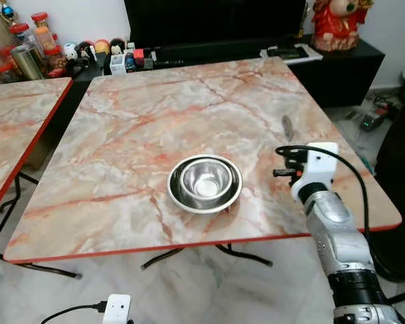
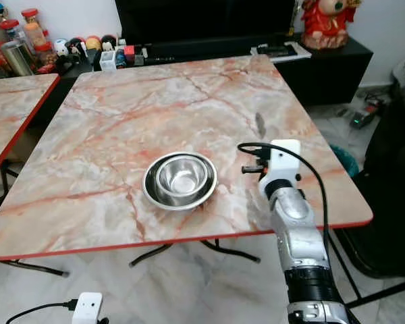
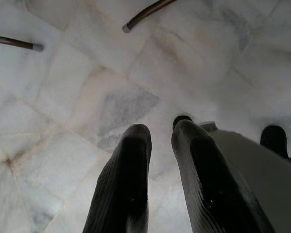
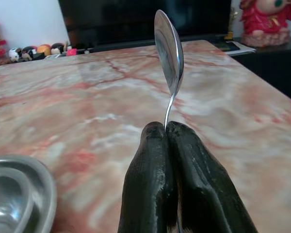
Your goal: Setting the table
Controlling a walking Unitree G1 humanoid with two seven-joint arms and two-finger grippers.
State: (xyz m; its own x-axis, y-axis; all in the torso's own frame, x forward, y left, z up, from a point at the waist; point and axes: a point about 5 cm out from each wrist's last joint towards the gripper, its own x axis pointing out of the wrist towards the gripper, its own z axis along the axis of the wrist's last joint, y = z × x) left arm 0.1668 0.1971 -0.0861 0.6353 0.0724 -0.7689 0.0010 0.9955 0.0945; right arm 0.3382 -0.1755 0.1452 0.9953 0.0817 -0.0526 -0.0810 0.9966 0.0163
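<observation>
From the left eye view, a square marble-patterned counter with a red edge stands ahead. Near its front edge sits a steel bowl nested inside a shallow steel plate. The right arm reaches up over the counter's front right part, its white wrist block beside the plate and apart from it; a dark sliver of the spoon shows above the counter beyond the wrist. A second counter of the same pattern stands to the left, and behind both runs a dark TV cabinet with small jars and figurines along it and a red figurine at its right end.

The right eye view gives the same layout, with the bowl and plate to the left of the right wrist.

In the left wrist view, the left gripper hangs over the pale marble floor, its two black fingers narrowly parted with nothing between them.

In the right wrist view, the right gripper has its fingers pressed together on the handle of the spoon, which points forward with its steel scoop foremost, above the counter. The plate's rim shows at the near corner, well apart from the spoon.
</observation>
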